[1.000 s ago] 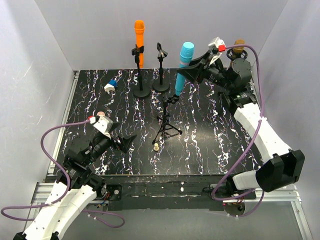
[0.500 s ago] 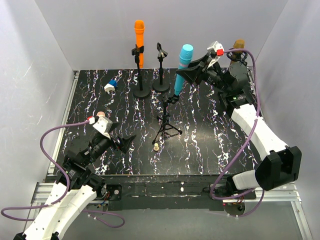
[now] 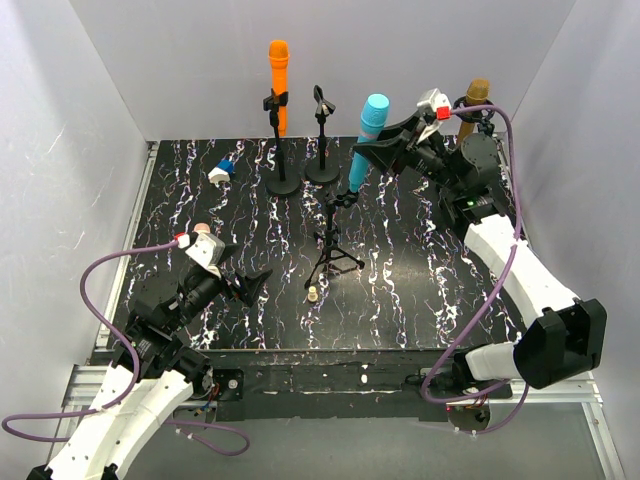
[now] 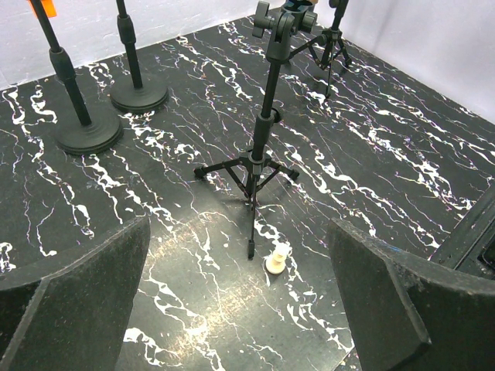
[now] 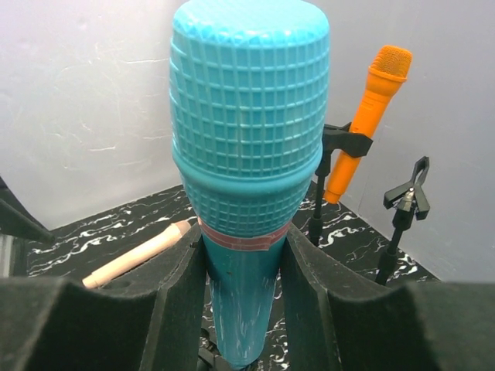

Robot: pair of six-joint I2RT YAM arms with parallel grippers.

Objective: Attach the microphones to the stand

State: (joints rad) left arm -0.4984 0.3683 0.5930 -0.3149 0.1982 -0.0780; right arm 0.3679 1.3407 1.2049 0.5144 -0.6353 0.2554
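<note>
**A:** Orange first. The orange microphone (image 3: pixel 278 85) sits in the clip of a round-base stand (image 3: pixel 281 184) at 11 o'clock on the marbled table (image 3: pixel 430 290). Its head is up and its long axis is near upright.

**B:** And the neighbour?

**A:** The second round-base stand (image 3: pixel 322 172) is just at its 3 o'clock, with its clip pointing up. At 1 o'clock the golden-brown microphone (image 3: pixel 476 92) stands head up. Its holder is mostly hidden behind the right arm.

**B:** The light blue microphone (image 3: pixel 368 125)?

**A:** The right gripper (image 3: pixel 368 150) is clamped on it just below the head, with a pad (image 5: pixel 174 301) pressed to each side. The head is up and leans slightly toward 1 o'clock. The tail is down at the clip of the tripod stand (image 3: pixel 335 240) near the table's centre. I cannot tell whether it is seated there.

**B:** The other arm?

**A:** The left gripper (image 4: pixel 240 309) is spread wide with nothing between its fingers. It is held well above the table at 8 o'clock and faces the tripod stand. A beige peg (image 4: pixel 276 259) stands at the tripod's 6 o'clock, just beside its near leg.

**B:** Pink?

**A:** The right wrist view shows the pale pink microphone (image 5: pixel 138 256) lying flat on the table, at 8 o'clock of the blue one.
</note>
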